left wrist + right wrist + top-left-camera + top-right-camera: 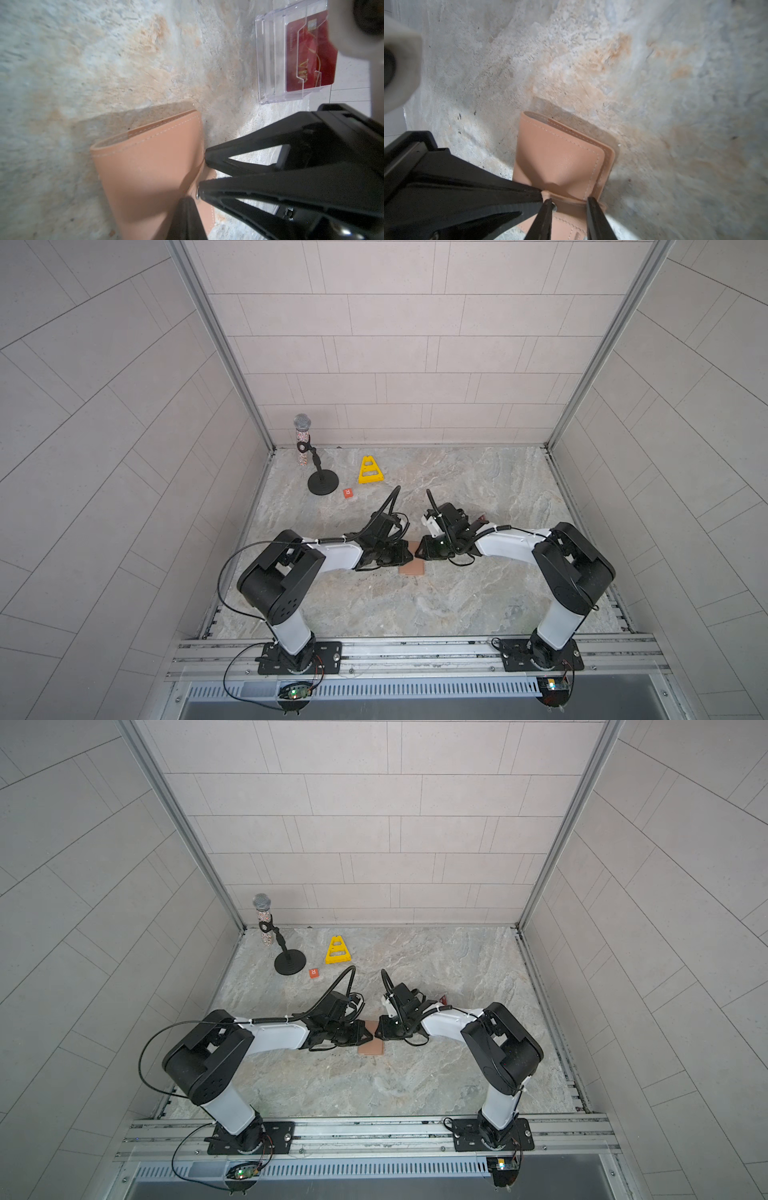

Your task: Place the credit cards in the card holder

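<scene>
while the card holder (412, 568) lies folded mid-table, left gripper (188, 209) is pressed together, tip on its snap-tab edge. right gripper (569, 204) fingers stand apart astride that edge; pinch unclear. red card (309, 56) sits in clear box (268, 62), well apart. open table (415, 614) on the holder's front side.

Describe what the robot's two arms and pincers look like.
The left arm and right arm have white links and bulky black joints. Black cables loop along each. The left pincer and right pincer are black, with tapering triangular fingers that have cut-outs.
</scene>
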